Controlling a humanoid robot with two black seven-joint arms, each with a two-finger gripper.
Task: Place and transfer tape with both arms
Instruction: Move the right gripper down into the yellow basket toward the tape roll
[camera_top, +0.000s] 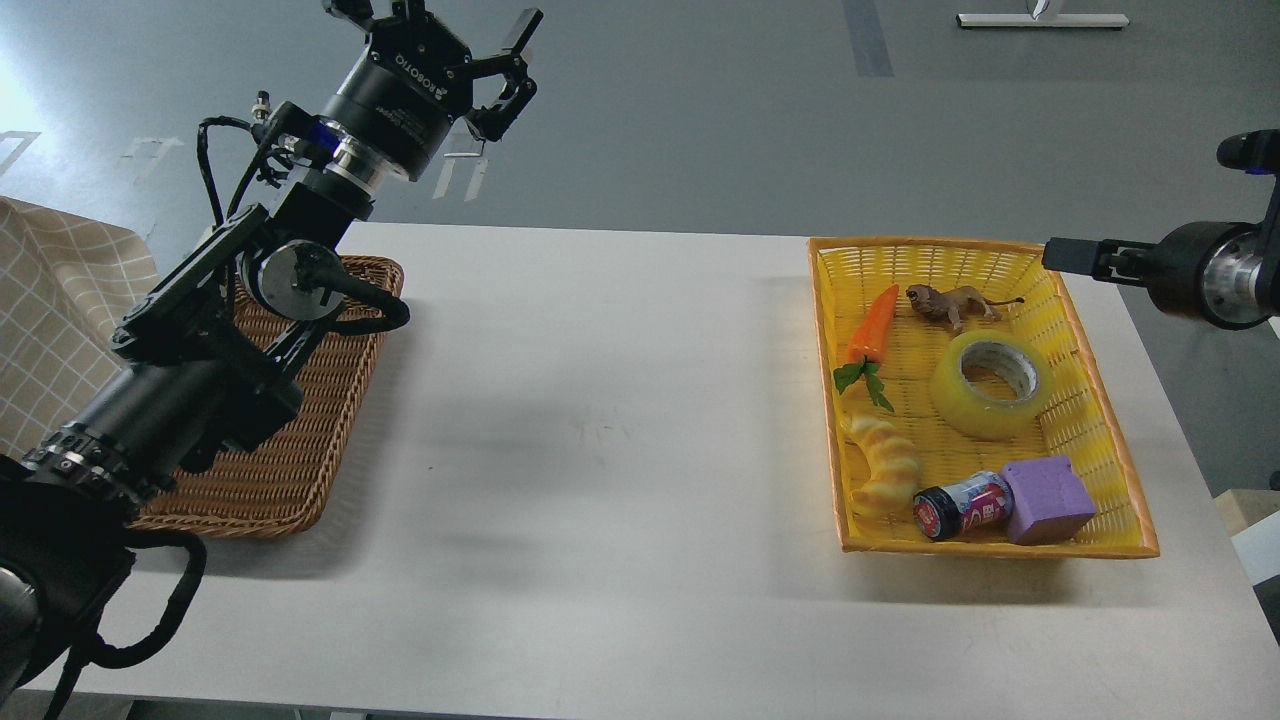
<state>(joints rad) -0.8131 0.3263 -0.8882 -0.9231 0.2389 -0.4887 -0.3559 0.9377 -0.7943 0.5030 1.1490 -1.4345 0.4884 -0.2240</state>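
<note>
Two tools — our left tool (455, 30) spread wide, empty, raised above the brown basket (300, 470); our right tool (1070, 255), state unclear, beside the yellow basket (1120, 440) holding the tape (990, 385).

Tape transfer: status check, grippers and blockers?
Left gripper open, raised, empty. Right gripper at yellow basket far corner, fingers unclear. Tape lying flat in that basket, untouched. Lion and carrot close by; top clear.

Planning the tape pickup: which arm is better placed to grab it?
Right. The right gripper hovers at the yellow basket's far right rim, close to the tape; the left gripper is raised over the wicker tray, across the table.
</note>
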